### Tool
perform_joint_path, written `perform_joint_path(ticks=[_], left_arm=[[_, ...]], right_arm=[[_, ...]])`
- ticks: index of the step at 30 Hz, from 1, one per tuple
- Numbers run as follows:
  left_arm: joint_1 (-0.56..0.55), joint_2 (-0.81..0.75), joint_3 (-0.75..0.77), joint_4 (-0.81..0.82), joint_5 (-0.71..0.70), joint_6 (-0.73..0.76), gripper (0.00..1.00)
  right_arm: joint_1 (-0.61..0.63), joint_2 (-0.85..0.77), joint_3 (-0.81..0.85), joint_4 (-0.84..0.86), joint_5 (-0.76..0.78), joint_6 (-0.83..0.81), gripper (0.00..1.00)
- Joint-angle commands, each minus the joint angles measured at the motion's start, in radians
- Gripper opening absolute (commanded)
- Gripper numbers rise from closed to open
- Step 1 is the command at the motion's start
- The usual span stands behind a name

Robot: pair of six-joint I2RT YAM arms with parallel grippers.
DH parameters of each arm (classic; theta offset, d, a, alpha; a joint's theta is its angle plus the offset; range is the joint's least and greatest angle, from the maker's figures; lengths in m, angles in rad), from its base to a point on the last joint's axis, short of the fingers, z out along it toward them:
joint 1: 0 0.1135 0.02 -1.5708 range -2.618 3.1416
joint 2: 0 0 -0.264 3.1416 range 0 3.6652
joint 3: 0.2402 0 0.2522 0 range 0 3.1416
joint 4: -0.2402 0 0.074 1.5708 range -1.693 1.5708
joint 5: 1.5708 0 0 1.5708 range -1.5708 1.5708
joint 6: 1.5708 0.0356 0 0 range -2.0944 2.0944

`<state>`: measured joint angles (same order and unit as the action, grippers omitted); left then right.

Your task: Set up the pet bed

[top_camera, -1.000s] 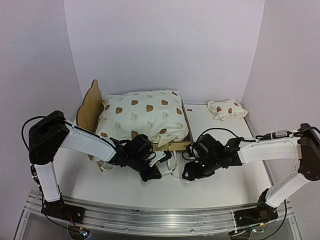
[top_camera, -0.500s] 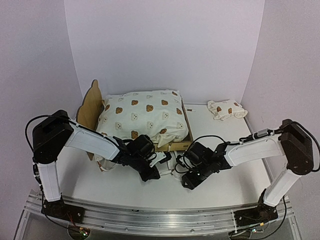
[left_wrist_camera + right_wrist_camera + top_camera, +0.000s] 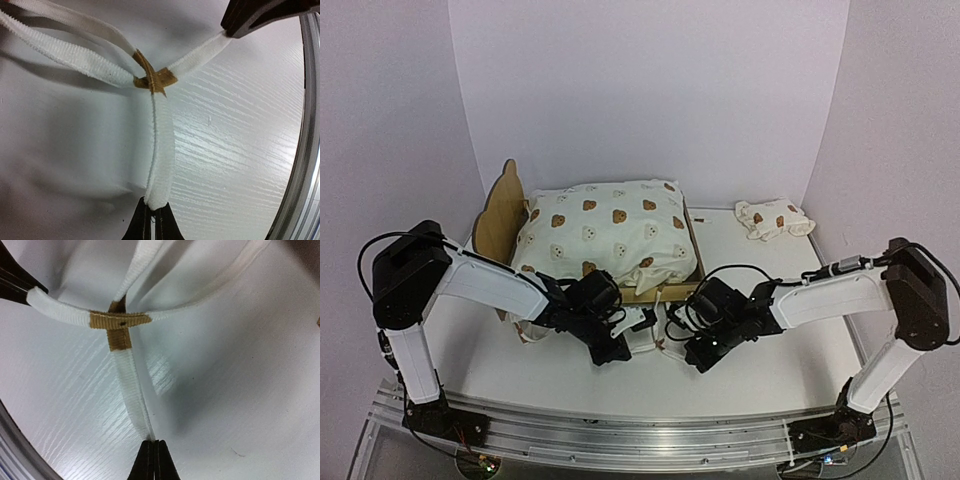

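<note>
The pet bed (image 3: 665,292) stands at the back left, its ear-shaped headboard (image 3: 500,210) upright on the left and the bear-print cushion (image 3: 610,235) piled on it. White tie straps (image 3: 662,312) hang from the cushion's front corner and meet at a brown stitched patch (image 3: 152,80) (image 3: 120,322). My left gripper (image 3: 151,222) (image 3: 640,322) is shut on one white strap end (image 3: 161,150). My right gripper (image 3: 154,460) (image 3: 672,340) is shut on another strap end (image 3: 131,390). Both sit low over the table in front of the bed, facing each other.
A small matching bear-print pillow (image 3: 772,219) lies at the back right. The table's metal front rail (image 3: 640,425) runs along the table's front edge, by the arm bases. White walls close in the back and sides.
The right arm has slid left toward the bed's front corner and its jaws have closed on a strap end. The left gripper has stayed shut on its strap.
</note>
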<state>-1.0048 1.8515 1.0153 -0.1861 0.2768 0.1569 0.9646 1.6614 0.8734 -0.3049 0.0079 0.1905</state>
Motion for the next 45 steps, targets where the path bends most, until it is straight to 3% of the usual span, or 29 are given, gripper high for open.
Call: perform_joint_path(ticks=[1, 4, 6, 11, 15, 19, 22, 29, 36, 45], left_arm=[[0.009, -0.051, 0.002, 0.009, -0.002, 0.074, 0.00], [0.009, -0.041, 0.012, 0.011, 0.015, 0.093, 0.00], [0.009, -0.045, 0.010, 0.021, 0.024, 0.115, 0.05], [0.014, -0.103, 0.010, 0.079, 0.054, 0.148, 0.44], [0.014, -0.181, -0.026, 0.130, 0.110, 0.132, 0.58], [0.015, -0.148, 0.010, 0.167, 0.054, -0.080, 0.55], [0.014, -0.106, 0.047, 0.209, -0.085, -0.311, 0.52], [0.009, -0.021, 0.043, 0.326, -0.210, -0.637, 0.57], [0.011, 0.055, 0.028, 0.559, -0.218, -0.700, 0.56], [0.022, 0.145, 0.031, 0.658, -0.197, -0.749, 0.41]], right_arm=[[-0.003, -0.108, 0.007, -0.032, -0.055, 0.065, 0.00], [-0.009, -0.148, 0.020, -0.049, -0.063, 0.088, 0.00], [-0.016, -0.172, 0.029, -0.056, -0.061, 0.102, 0.00], [-0.035, -0.165, 0.064, -0.057, -0.055, 0.153, 0.00], [-0.036, -0.143, 0.101, -0.057, -0.057, 0.176, 0.00], [-0.035, -0.130, 0.120, -0.057, -0.033, 0.222, 0.00], [-0.035, -0.129, 0.118, -0.046, -0.009, 0.273, 0.00], [-0.035, -0.138, 0.073, 0.050, -0.018, 0.319, 0.00], [-0.035, -0.136, 0.049, 0.082, -0.045, 0.315, 0.00], [-0.036, -0.127, 0.044, 0.082, -0.070, 0.300, 0.00]])
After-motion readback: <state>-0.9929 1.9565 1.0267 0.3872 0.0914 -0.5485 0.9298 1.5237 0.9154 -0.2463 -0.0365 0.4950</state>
